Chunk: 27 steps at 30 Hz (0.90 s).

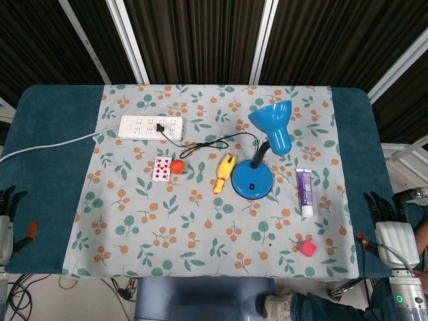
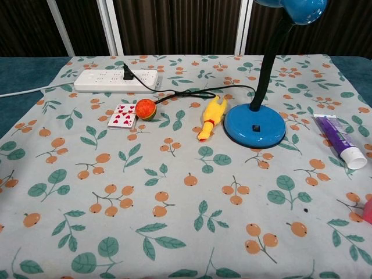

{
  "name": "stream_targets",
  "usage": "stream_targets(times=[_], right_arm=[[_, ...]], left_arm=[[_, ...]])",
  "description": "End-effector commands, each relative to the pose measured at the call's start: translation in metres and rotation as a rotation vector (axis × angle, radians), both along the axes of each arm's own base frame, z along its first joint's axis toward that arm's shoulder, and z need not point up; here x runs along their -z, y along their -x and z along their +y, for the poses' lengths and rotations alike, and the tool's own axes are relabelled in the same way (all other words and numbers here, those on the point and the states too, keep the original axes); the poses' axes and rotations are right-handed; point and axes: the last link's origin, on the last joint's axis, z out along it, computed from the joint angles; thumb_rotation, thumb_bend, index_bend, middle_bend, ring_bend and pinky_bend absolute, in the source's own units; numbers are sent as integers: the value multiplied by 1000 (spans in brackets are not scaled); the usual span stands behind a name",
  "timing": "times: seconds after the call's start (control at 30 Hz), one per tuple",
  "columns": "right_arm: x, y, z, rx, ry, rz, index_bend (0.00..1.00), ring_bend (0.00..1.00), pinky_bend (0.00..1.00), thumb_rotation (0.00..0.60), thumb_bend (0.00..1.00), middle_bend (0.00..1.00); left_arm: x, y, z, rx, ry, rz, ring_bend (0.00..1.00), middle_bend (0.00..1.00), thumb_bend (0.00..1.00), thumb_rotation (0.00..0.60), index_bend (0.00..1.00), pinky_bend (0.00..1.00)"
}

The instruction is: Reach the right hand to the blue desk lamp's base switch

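The blue desk lamp (image 1: pixel 271 127) stands right of the table's middle, its round base (image 1: pixel 253 179) carrying a small dark switch (image 1: pixel 251 185). The chest view shows the same base (image 2: pixel 256 125) with the switch (image 2: pixel 254 127) on top and the black neck rising to the shade. My right hand (image 1: pixel 388 217) hangs off the table's right edge, well right of and nearer than the lamp, fingers apart and holding nothing. My left hand (image 1: pixel 7 217) is at the far left edge, also empty with fingers spread. Neither hand appears in the chest view.
A yellow rubber chicken (image 1: pixel 224 173) lies just left of the base. A purple tube (image 1: pixel 305 192) lies to its right, a pink cube (image 1: pixel 307 248) nearer. A white power strip (image 1: pixel 151 126), playing card (image 1: pixel 161 169) and orange ball (image 1: pixel 177 166) sit further left. The black cord (image 1: pixel 221 142) runs to the lamp.
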Motion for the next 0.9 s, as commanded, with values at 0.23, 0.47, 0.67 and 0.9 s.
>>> stream_targets(times=[0.23, 0.47, 0.67, 0.9], right_arm=[[0, -1, 1, 5, 6, 0, 0, 137, 0, 600, 308, 98], [-1, -3, 2, 12, -1, -15, 0, 137, 0, 600, 308, 98], [1, -3, 2, 16, -15, -21, 0, 137, 0, 600, 308, 98], [4, -2, 1, 26, -22, -19, 0, 137, 0, 600, 308, 98]], left_arm=[[0, 0, 0, 2, 2, 3, 0, 37, 426, 600, 165, 34], [1, 0, 0, 4, 3, 5, 0, 37, 426, 600, 165, 34], [0, 0, 0, 2, 3, 4, 0, 37, 426, 600, 165, 34], [1, 0, 0, 2, 5, 2, 0, 37, 426, 600, 165, 34]])
